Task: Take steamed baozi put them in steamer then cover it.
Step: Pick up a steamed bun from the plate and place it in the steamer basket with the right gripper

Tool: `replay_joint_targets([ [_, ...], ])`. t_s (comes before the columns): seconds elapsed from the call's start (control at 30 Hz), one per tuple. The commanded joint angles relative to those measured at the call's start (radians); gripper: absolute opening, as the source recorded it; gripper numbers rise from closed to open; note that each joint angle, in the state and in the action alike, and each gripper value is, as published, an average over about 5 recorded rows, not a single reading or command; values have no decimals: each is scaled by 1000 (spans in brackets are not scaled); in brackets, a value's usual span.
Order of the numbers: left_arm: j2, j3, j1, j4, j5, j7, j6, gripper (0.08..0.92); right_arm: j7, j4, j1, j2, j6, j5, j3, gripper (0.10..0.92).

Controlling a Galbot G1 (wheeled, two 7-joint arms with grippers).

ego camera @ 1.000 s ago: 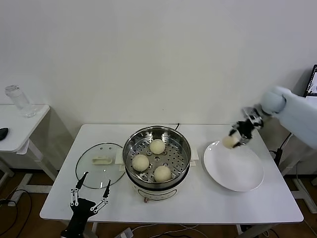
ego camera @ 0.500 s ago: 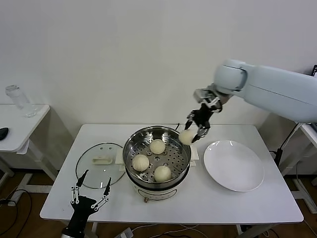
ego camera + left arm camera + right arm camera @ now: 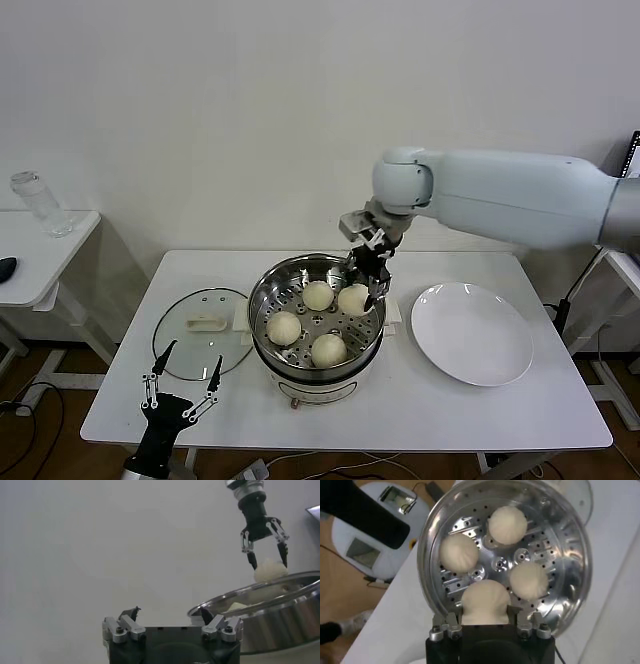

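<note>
Baozi (image 3: pixel 354 299), the fourth one, is hanging in the right gripper (image 3: pixel 364 291) just over the steamer (image 3: pixel 316 318), at the far right of its perforated tray, with the jaws pinching it from both sides. Three more baozi are already sitting on the tray: one at the far side, one at the left, one at the near side. The lid (image 3: pixel 202 333) is lying flat on the table (image 3: pixel 480 410) to the left of the steamer, and the plate (image 3: pixel 472 333) on the right is bare.

The main risk, as I judge it, is the release: the bun is sitting close to the rim (image 3: pixel 378 300), so letting go there could be leaving it propped on the wall or rolling against the far bun. Soft dough may also be sticking to one jaw and lifting back out with it. A bun riding high would be stopping the lid from seating.

The right arm is reaching in from the right, forearm level above the table, wrist bent down into the pot. The left gripper (image 3: pixel 181 392) is parked high at the near left table edge, jaws spread and holding nothing
</note>
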Motion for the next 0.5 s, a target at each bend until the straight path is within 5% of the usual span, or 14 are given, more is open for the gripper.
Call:
replay_joint_targets([
  [0.03, 0, -3, 2, 0, -1, 0, -2, 823, 11, -37, -43, 45, -16, -71, -25, 636],
  [0.5, -1, -8, -2, 2, -2, -1, -2, 823, 26, -41, -69, 42, -17, -71, -23, 662],
])
